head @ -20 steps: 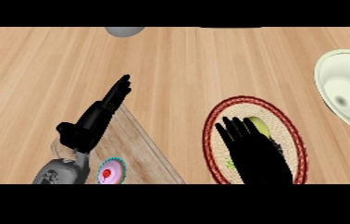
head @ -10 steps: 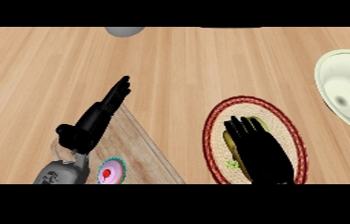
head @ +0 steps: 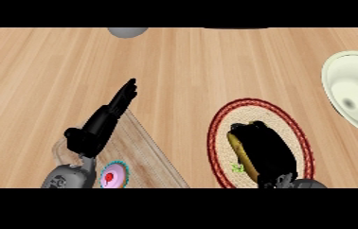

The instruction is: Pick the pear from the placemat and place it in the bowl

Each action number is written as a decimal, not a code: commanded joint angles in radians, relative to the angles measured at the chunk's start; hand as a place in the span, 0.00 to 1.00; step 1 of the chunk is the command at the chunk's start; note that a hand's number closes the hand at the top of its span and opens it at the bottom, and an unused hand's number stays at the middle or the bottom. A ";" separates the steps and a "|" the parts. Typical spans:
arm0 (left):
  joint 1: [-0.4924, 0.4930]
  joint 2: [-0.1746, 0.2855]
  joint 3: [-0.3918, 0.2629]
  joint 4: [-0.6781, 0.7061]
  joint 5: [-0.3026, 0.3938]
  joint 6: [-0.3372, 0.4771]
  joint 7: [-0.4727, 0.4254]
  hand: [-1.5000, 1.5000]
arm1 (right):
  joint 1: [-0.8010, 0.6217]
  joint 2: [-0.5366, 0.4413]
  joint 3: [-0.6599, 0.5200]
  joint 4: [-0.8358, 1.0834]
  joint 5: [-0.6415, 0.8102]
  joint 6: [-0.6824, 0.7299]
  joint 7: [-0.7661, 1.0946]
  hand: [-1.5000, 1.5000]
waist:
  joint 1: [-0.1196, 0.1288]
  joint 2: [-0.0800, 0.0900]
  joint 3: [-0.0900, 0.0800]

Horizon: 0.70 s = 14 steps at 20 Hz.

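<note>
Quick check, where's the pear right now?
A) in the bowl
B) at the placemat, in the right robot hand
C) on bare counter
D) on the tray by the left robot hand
B: the right robot hand curls round the yellow-green pear over the placemat; the bowl sits apart at the right edge.

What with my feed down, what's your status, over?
Left hand open, idle. Right hand curled round pear on placemat. Bowl at right edge, nothing between.

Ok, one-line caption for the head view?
Right hand curls round the pear on the placemat; bowl at right edge.
</note>
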 commanded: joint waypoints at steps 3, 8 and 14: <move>-0.041 -0.021 0.025 0.084 -0.027 -0.013 -0.043 0.50 | -0.044 0.011 -0.045 0.065 0.056 -0.071 -0.160 1.00 | -0.001 0.002 0.001; 0.008 -0.024 0.028 -0.017 -0.033 -0.015 0.007 0.50 | -0.029 0.073 -0.037 0.173 0.159 -0.182 -0.219 1.00 | 0.001 0.002 0.001; 0.044 -0.053 -0.004 -0.025 -0.070 -0.007 -0.006 0.50 | 0.042 -0.048 -0.154 0.048 0.073 -0.133 -0.364 1.00 | -0.004 0.001 0.001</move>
